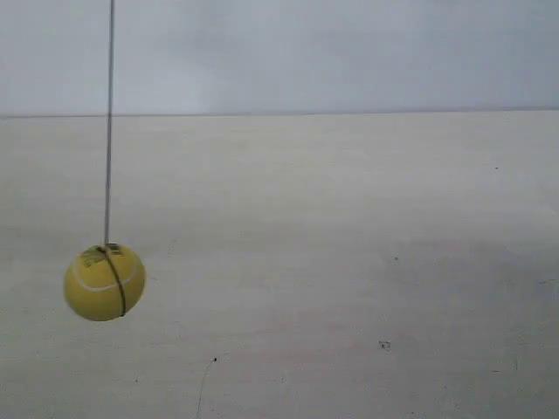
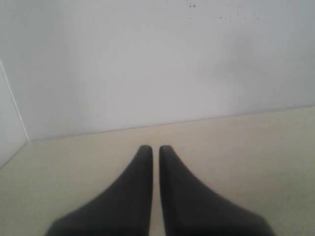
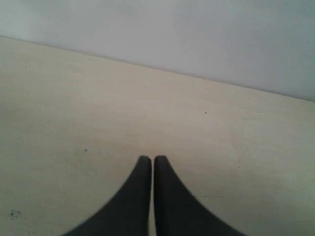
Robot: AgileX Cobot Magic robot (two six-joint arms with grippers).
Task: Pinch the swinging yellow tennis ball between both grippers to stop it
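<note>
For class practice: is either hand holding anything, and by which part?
Nothing: left hand and right hand are shut, empty; the small yellow tennis ball hangs free.

string (image 1: 108, 122) top cropped | left tool (image 2: 154, 150), right tool (image 3: 152, 161) bases cropped | ball sticker (image 1: 93, 257) unreadable

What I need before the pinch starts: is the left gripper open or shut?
Shut: the left gripper has its two black fingers side by side, only a thin slit between them, nothing held.
</note>
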